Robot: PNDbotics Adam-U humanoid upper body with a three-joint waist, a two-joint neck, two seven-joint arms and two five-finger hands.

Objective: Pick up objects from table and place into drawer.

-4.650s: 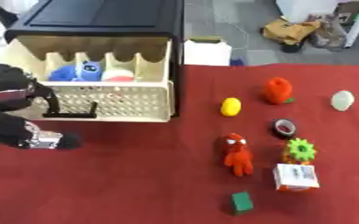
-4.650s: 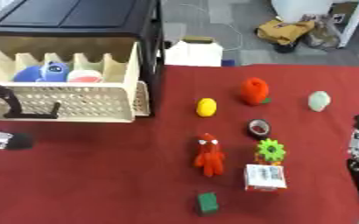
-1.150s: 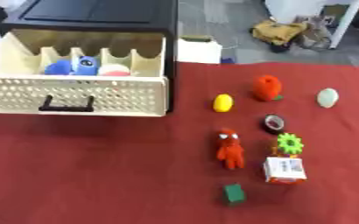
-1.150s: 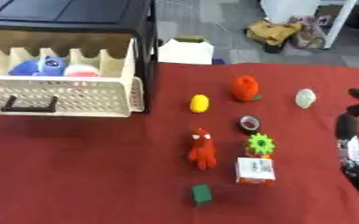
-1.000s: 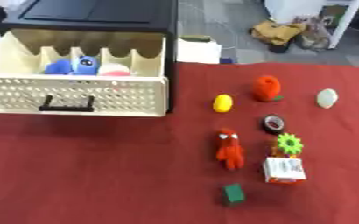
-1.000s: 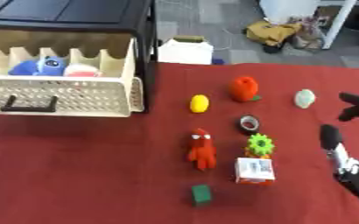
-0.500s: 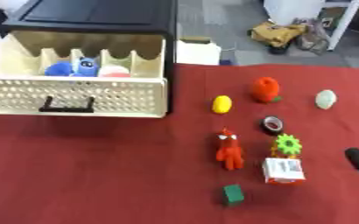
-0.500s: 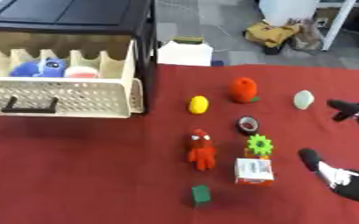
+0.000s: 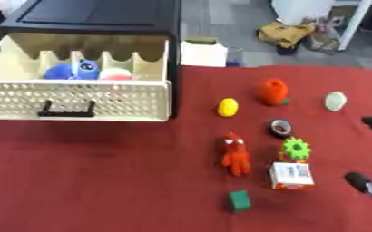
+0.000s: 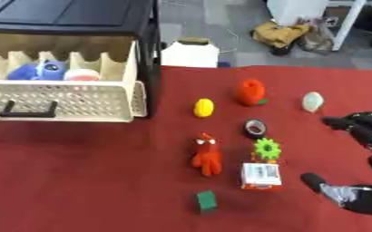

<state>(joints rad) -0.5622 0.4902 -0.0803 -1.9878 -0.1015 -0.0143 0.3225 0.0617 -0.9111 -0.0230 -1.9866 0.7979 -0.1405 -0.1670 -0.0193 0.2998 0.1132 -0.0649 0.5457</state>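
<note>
**Right hand moving in on the toy pile, drawer already pulled out**

So what changed over the last few seconds: the left hand that was down at the handle of the cream perforated plastic drawer [image 10: 62,106] is now up at the top left edge of the left eye view, and the drawer sits pulled out of the black cabinet [image 10: 70,18]. It's already got a blue plush toy [image 10: 36,71] and something red and white beside it.

Now the robot's right hand [image 10: 364,136] has come in from the right edge. A second ago it barely poked into frame; now its fingers are spread wide with nothing in them, thumb low and the rest higher, just right of the pale green egg-shaped object [image 10: 311,101] and the small white and orange box [image 10: 261,175].

Still on the red tablecloth [image 10: 102,181], well apart from the drawer:
- yellow lemon-shaped toy [image 10: 203,108]
- orange-red fruit toy [image 10: 251,92]
- dark tape roll [image 10: 255,128]
- green gear-shaped toy [image 10: 266,148]
- red figure toy [image 10: 208,154]
- little green cube [image 10: 207,201]

My read: the drawer-opening part is done and we're at the start of a pick. Nothing's been touched yet. The box or the egg look like the nearest candidates, can't say which.
</note>
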